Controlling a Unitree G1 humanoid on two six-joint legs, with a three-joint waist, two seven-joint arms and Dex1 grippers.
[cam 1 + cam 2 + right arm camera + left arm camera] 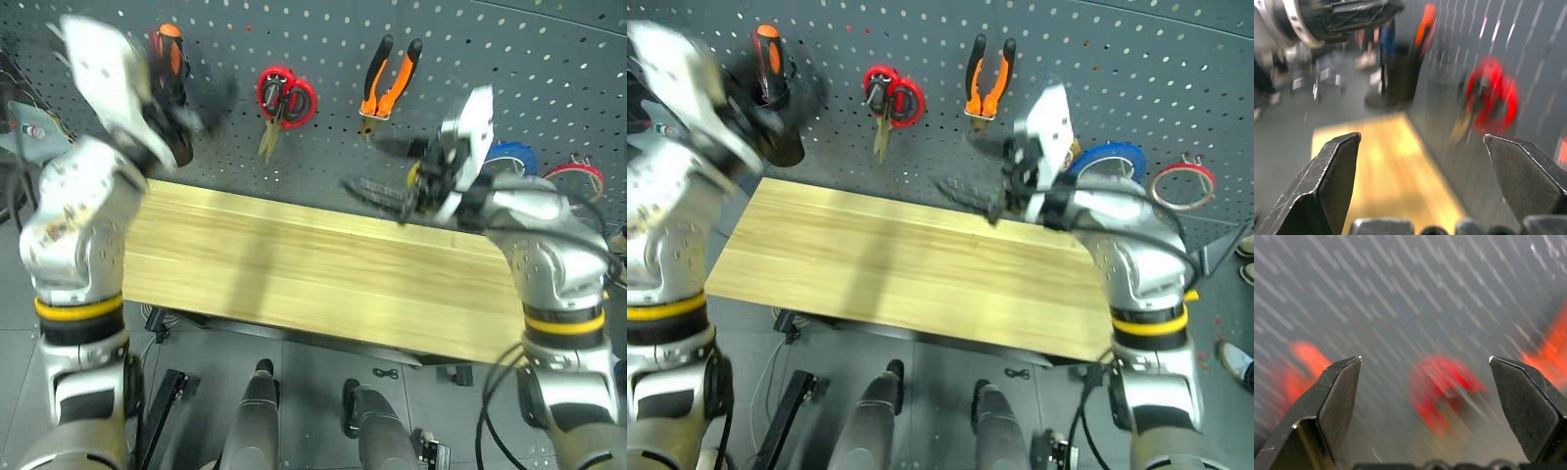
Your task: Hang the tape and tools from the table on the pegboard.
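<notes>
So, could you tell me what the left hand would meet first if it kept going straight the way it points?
Most likely the red-handled scissors hanging on the pegboard: they sit between the open left hand's fingers, though blur leaves depth unclear.

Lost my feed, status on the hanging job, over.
Left gripper and right gripper both open, empty. Pliers, screwdriver, blue tape on the pegboard. Table bare, nothing in the way.
</notes>
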